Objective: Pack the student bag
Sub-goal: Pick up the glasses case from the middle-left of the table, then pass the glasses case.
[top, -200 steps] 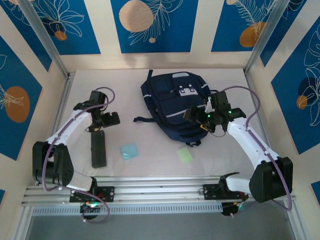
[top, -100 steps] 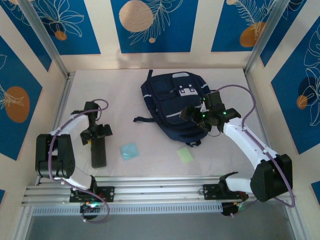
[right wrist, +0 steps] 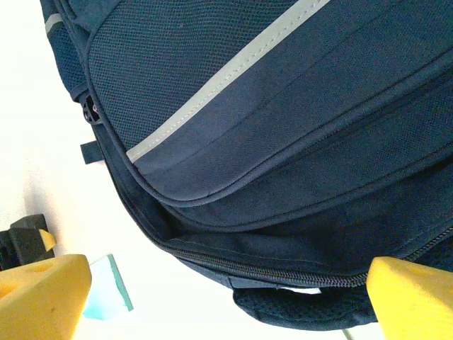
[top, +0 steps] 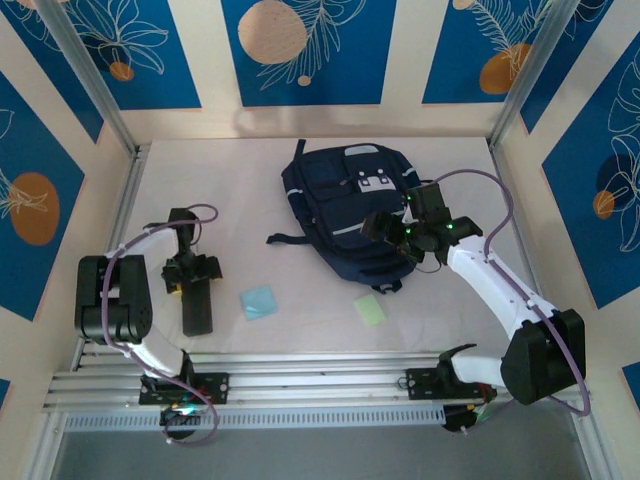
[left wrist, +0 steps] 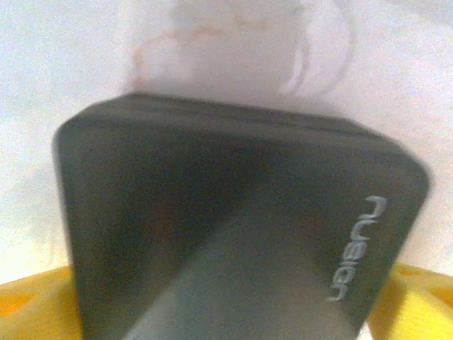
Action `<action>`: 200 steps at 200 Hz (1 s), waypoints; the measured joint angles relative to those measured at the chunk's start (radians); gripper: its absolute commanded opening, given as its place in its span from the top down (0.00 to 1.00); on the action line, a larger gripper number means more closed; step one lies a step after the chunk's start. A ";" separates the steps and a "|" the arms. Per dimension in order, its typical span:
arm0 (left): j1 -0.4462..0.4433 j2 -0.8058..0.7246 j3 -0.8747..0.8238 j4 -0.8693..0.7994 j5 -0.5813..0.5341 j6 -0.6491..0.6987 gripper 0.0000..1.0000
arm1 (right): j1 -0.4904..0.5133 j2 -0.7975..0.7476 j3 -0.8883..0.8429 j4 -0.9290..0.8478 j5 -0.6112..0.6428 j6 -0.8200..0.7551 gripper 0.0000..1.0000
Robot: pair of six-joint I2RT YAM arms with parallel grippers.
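- The student bag (top: 349,215) lay flat at the far middle of the surface (top: 300,330), its pale grey front pocket patch facing up and a dark strap trailing to its left.
- In the right wrist view, the bag's (right wrist: 283,127) zip along its lower seam looked closed; what was inside was hidden.
- A light-grey stripe crossed the navy fabric on a slant; no writing on the bag could be read.
- The right tool (top: 388,232) hung above the bag's near right corner, its yellow pads (right wrist: 42,294) spread wide with nothing between them.
- The left tool (top: 190,271) sat low over the far end of a long dark case (top: 197,305) lying at the left of the surface.
- In the left wrist view, yellow pads (left wrist: 28,308) showed on either side of the case (left wrist: 233,234); I cannot tell whether they pressed on it.
- Pale lettering ran up the case's right edge, reading something like "nubien", though blurred.
- A light blue square (top: 259,301) and a pale green square (top: 369,310) lay on the surface near the front, the blue one between the case and the bag, the green one in front of the bag.
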 measured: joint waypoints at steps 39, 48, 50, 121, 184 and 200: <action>0.000 0.001 0.006 -0.005 0.014 0.001 0.41 | 0.000 -0.008 0.000 0.008 0.001 -0.005 0.00; -0.002 0.001 0.013 -0.005 0.031 -0.008 0.41 | 0.000 -0.008 -0.002 0.019 -0.010 -0.013 0.00; -0.005 0.001 0.015 -0.005 0.036 -0.011 0.41 | 0.000 -0.008 -0.002 0.023 -0.013 -0.014 0.00; -0.209 -0.044 0.216 0.122 0.259 -0.297 0.41 | 0.076 0.043 -0.048 0.283 -0.262 -0.110 0.01; -0.425 -0.021 0.274 0.351 0.357 -0.595 0.41 | 0.185 0.141 -0.067 0.515 -0.388 -0.124 0.04; -0.455 -0.002 0.292 0.389 0.369 -0.640 0.41 | 0.200 0.174 -0.067 0.540 -0.408 -0.124 0.06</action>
